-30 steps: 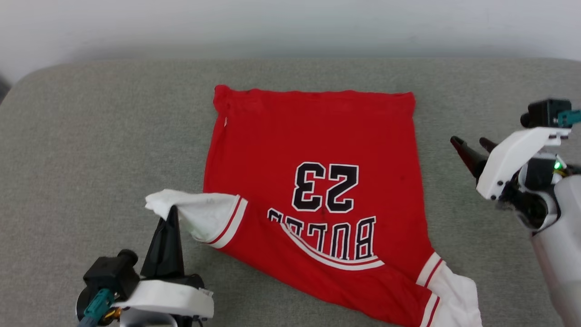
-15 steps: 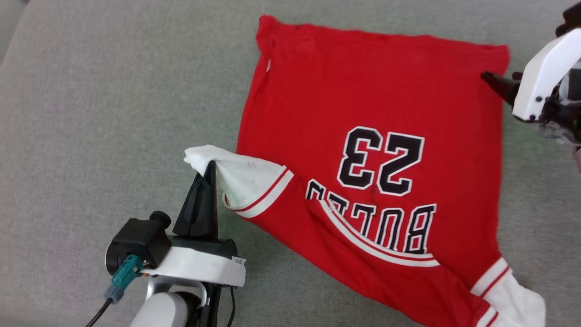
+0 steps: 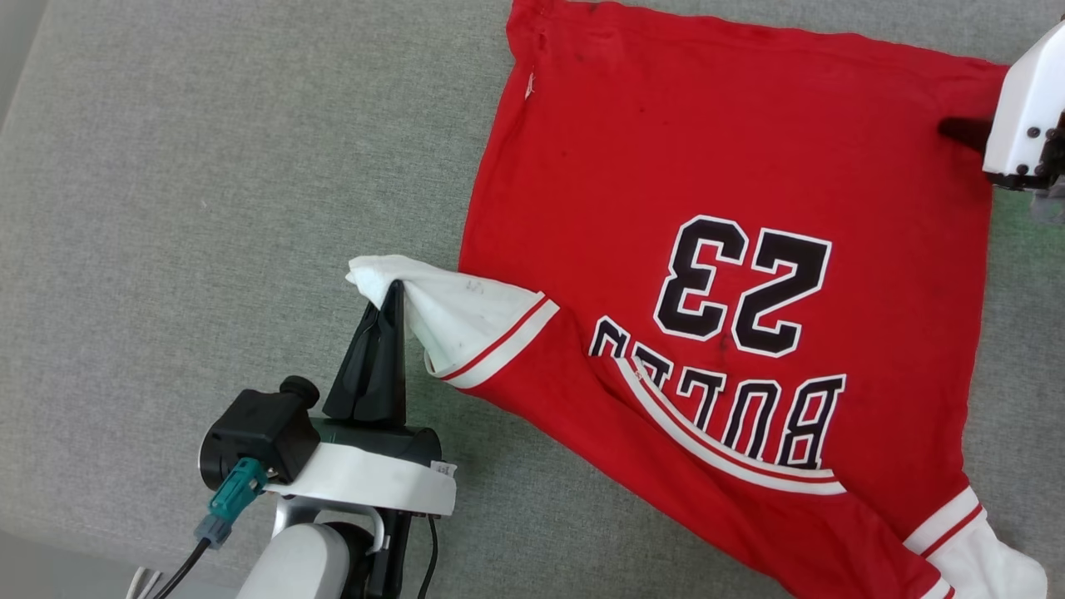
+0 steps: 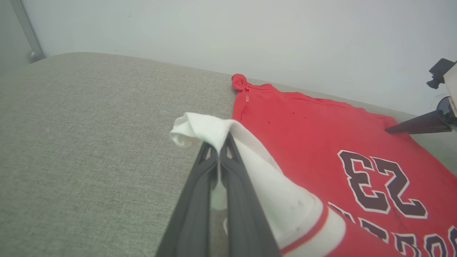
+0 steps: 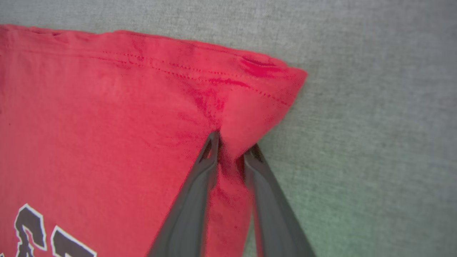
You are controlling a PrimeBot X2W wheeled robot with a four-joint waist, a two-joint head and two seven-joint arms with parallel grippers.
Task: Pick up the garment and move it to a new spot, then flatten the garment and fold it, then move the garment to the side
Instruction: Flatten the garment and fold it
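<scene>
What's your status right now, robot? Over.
Left gripper shut on white sleeve. Right gripper straddling far red corner, grip unclear. Garment spread on grey cushion.

Head cam cropped right gripper (image 3: 948, 129) to one dark finger; bright red soft cloth garment (image 3: 724, 166) partly hid its tips, I couldn't confirm grip.

Left gripper (image 3: 391, 291): arm reaches in from lower left, fingers (image 4: 198, 192) pressed flat together, pinching a white sleeve end of the garment (image 3: 732, 191). Right gripper (image 5: 232, 144): fingers narrowly apart, a red corner fold not yet clamped between them.
</scene>
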